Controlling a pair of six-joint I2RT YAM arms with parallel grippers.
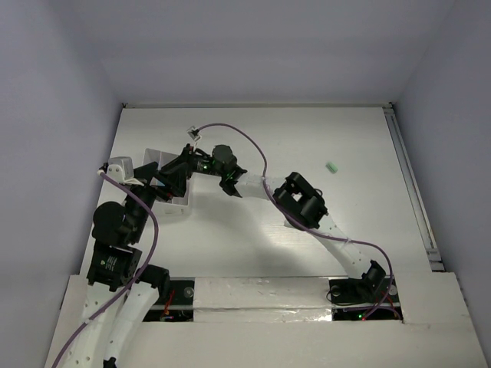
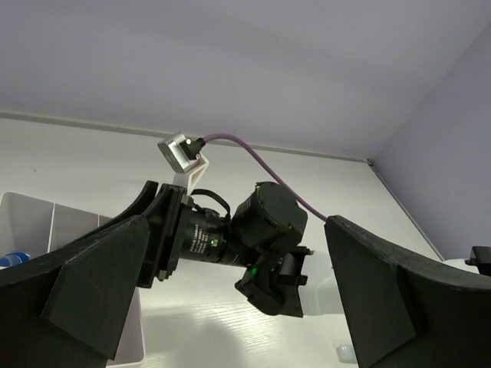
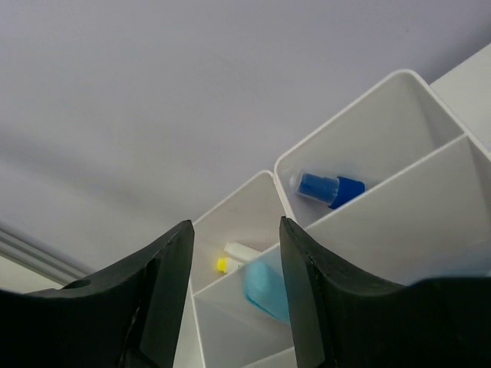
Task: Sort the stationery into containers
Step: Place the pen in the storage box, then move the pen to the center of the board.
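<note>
The white divided container [image 1: 159,158] stands at the table's left. My right gripper [image 1: 173,175] hangs over it, open and empty [image 3: 234,230]. Below its fingers, one compartment holds a blue capsule [image 3: 330,188], another a white piece with a yellow end [image 3: 234,257], and a third a light blue piece [image 3: 268,287] behind a divider. My left gripper [image 1: 151,190] is close beside the container, open wide and empty [image 2: 238,230]. It faces the right arm's wrist [image 2: 230,238]. The container's edge [image 2: 46,230] shows a blue piece [image 2: 11,259]. A teal piece [image 1: 331,167] lies alone at the right.
The right arm [image 1: 303,203] stretches across the table's middle with its purple cable [image 1: 253,149]. A small pale item [image 2: 345,353] lies on the table near my left gripper's right finger. Walls enclose the table; a rail [image 1: 410,184] runs along its right edge.
</note>
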